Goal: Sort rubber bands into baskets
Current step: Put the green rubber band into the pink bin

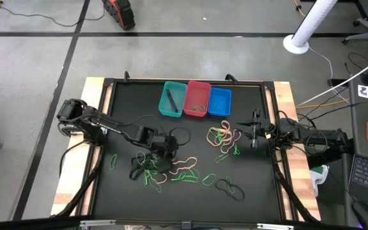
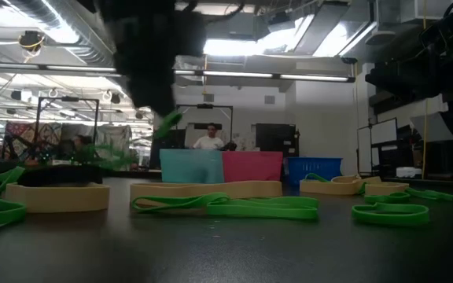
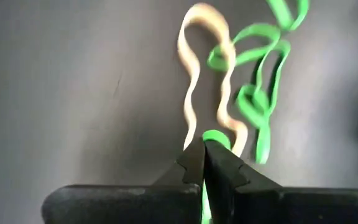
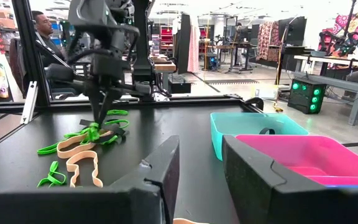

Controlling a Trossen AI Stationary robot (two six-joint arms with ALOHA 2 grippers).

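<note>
- While the left gripper pinches a green rubber band with its fingers clenched on it, you are in the picking step, over the tangle of rubber bands on the counter.
- Next, I think you must lift it free of the tan band beside it and carry it to the baskets at the far edge.
- The right gripper waits near the right edge, fingers apart and holding nothing.
</note>
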